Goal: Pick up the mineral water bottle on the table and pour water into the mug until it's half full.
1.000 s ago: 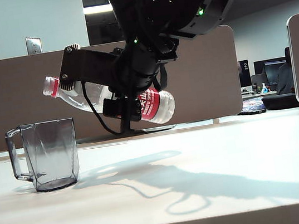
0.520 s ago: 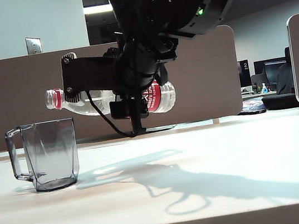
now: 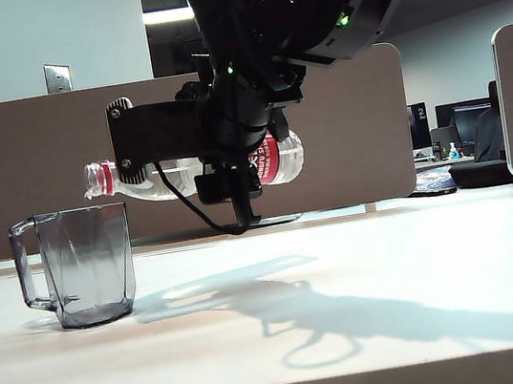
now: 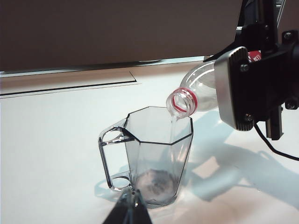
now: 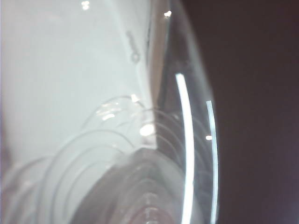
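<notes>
Mineral water bottle point(image 3: 197, 170): clear plastic, red neck ring, red-white label, cap off. It lies about level in the air, mouth tipped slightly down, directly over the mug's point(image 3: 86, 266) rim. Right gripper point(image 3: 133, 143) is clamped on the bottle's middle, above the table point(image 3: 367, 282).

Mug: smoky-grey, faceted, handle away from the arm, upright on the table.

Left wrist view adds what the exterior view misses: a thin stream of water point(image 4: 174, 122) falls from the open mouth, and a shallow pool sits in the mug's bottom.

Right wrist view: only blurred bottle plastic.

Left gripper point(image 4: 132, 208): only its tips show, near the mug's base; it is shut, empty.
</notes>
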